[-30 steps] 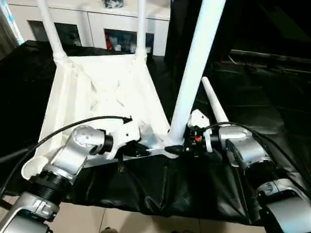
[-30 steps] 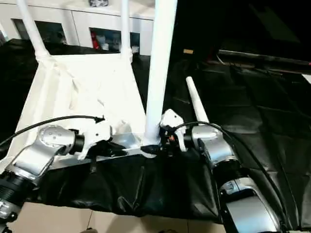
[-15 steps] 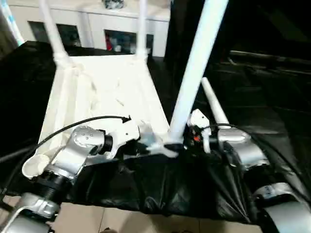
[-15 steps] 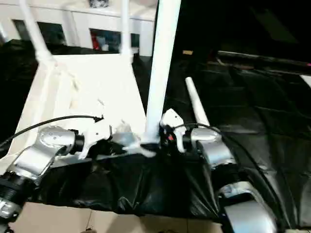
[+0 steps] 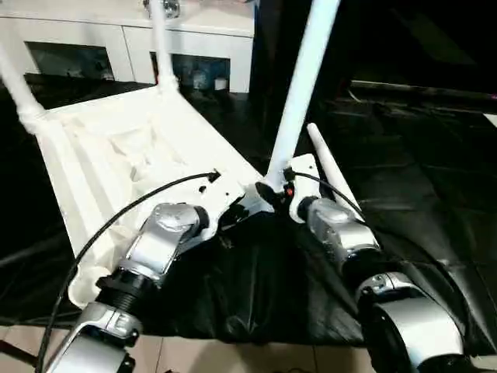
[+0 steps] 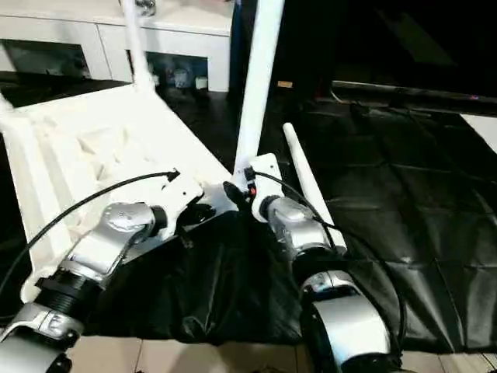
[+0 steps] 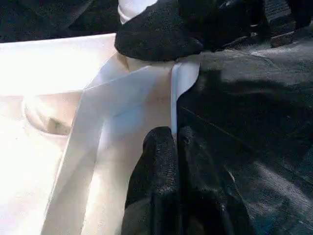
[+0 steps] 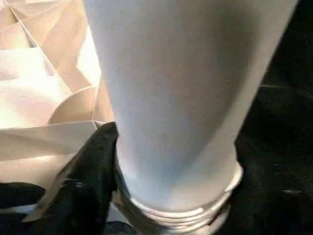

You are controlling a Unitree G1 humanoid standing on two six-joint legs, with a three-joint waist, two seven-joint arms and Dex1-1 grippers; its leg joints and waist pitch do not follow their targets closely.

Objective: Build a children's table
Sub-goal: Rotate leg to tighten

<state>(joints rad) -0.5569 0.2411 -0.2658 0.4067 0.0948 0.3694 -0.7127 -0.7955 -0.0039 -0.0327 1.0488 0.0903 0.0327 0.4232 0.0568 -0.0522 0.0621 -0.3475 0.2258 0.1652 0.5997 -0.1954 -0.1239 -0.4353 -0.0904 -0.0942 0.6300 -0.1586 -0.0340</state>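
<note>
From my head camera I see the tabletop [image 5: 132,155] upside down on the black table [image 5: 404,179], a spare leg [image 5: 330,167] lying beside. My right wrist camera adds the threaded base of the upright leg [image 8: 181,98], clamped by the right gripper [image 8: 171,196]. The left gripper [image 7: 173,147] pinches the tabletop's rim.

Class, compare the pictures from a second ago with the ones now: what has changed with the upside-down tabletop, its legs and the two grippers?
The tabletop has turned on the black cloth: its far legs now stand further left, the near corner further right, though the camera shifted too. The left gripper remains clamped on the near rim, and the right gripper still grips the base of the near upright leg at its corner socket. The loose leg still lies beside it.
</note>
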